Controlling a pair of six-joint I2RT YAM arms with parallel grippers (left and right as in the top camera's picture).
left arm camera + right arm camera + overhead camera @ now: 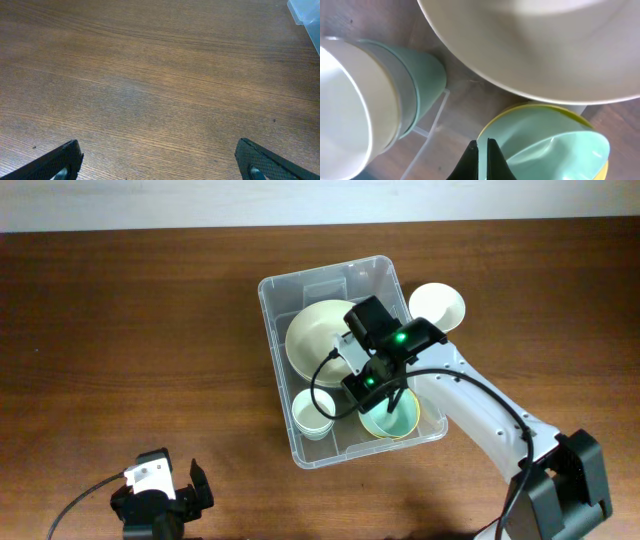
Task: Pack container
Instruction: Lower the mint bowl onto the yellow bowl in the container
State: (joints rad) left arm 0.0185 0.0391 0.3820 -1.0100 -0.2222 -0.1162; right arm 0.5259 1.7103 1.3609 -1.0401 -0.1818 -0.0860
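The left gripper (162, 498) sits low at the near left of the brown table (120, 330). Its two fingers (55, 162) are wide apart with nothing between them, only bare wood under them. A corner of the container (306, 11) peeks in at the top right of its camera view.

The container (320, 277) is a big clear box in the middle of the table. It stands a little tilted to the table's edge. Inside it, at the far end, lies a big cream bowl (318, 335). At the near left corner stands a small white cup (313, 413), and up close it is sitting in a green cup (427, 75). At the near right corner is a green bowl (392, 422) with yellow showing around its edge.

The right gripper (385, 395) hangs over the container, above the green bowl. Its fingers (494, 157) are pressed together and hold nothing. I cannot tell if the tips touch the bowl.

Just outside the container's far right wall, a second cream bowl (437, 307) sits on the table.
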